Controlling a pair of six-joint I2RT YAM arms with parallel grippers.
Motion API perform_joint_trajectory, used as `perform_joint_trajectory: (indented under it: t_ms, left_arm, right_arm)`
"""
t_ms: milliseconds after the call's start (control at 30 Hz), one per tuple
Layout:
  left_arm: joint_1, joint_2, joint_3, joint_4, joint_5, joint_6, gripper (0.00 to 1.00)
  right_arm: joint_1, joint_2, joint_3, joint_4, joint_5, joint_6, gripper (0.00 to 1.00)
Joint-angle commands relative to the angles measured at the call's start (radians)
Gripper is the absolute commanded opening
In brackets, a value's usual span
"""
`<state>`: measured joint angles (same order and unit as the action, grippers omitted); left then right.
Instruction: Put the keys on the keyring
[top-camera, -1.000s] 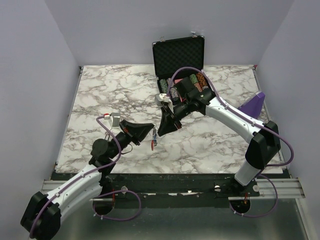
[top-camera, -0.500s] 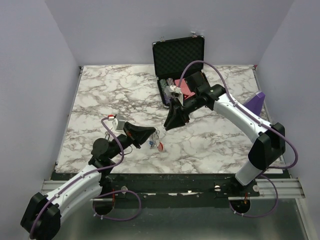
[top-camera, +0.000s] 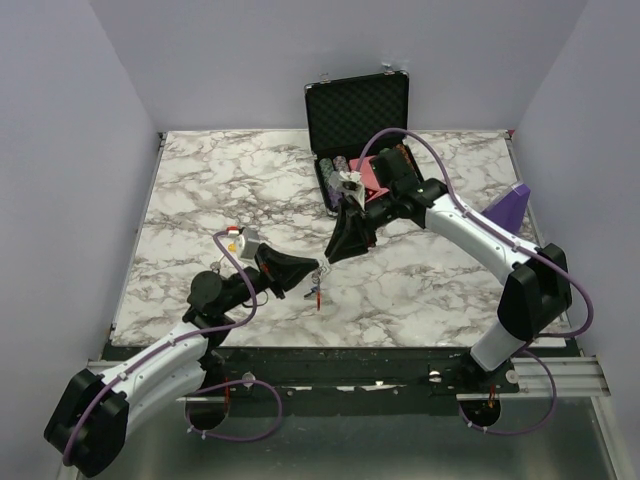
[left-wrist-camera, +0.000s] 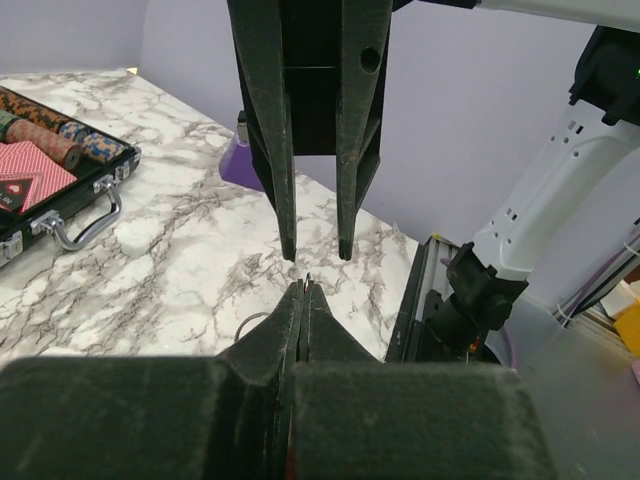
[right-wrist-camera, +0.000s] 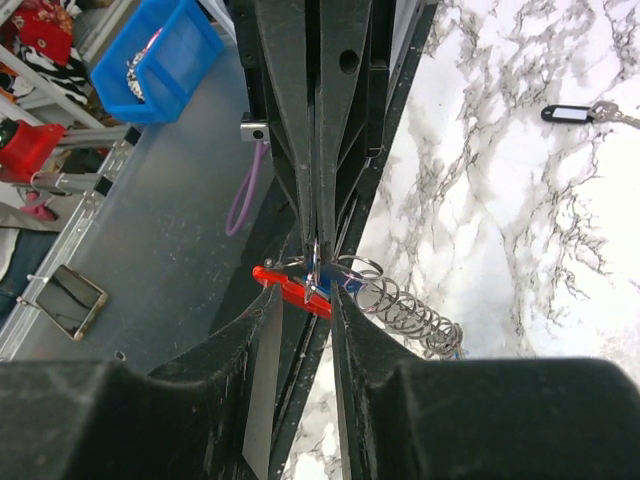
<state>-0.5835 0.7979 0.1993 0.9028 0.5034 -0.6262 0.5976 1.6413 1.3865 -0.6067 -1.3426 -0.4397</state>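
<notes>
Keyring (right-wrist-camera: 290, 289) pinched between closed left fingers (right-wrist-camera: 285, 100); right fingers (left-wrist-camera: 262, 100) slightly parted, close by.

From above, the keyring (top-camera: 316, 290) dangling off the left gripper (top-camera: 310, 269) is small but visible, likewise the keys (top-camera: 319, 275) bunched with it; on the left wrist camera that gripper's fingers (left-wrist-camera: 262, 355) hide both almost wholly; the case (left-wrist-camera: 60, 205) there runs off the left edge.
</notes>
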Motion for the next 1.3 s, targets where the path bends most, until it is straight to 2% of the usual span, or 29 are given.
perform_joint_trajectory:
  t_ms: [0, 233, 500, 833, 1067, 1267]
  left_arm:
    - [0.005, -0.006, 0.028, 0.077, 0.026, -0.009, 0.0]
    - [0.007, -0.011, 0.025, 0.074, 0.018, -0.012, 0.0]
    - [0.005, -0.017, 0.022, 0.073, 0.011, -0.01, 0.0]
    - [0.005, -0.029, 0.02, 0.062, 0.0, -0.001, 0.0]
    - [0.007, -0.031, 0.02, 0.058, 0.0, 0.0, 0.0]
    - [0.005, -0.037, 0.034, 0.009, 0.02, 0.019, 0.0]
  right_arm:
    - [0.017, -0.006, -0.02, 0.082, -0.044, 0.076, 0.34]
    - [0.036, 0.003, -0.035, 0.127, -0.029, 0.116, 0.32]
    - [0.042, 0.006, -0.04, 0.137, -0.02, 0.128, 0.2]
    - [0.053, 0.009, -0.047, 0.159, 0.005, 0.154, 0.2]
    - [0.059, 0.014, -0.047, 0.165, 0.013, 0.167, 0.01]
    - [0.057, 0.011, -0.034, 0.145, 0.034, 0.162, 0.01]
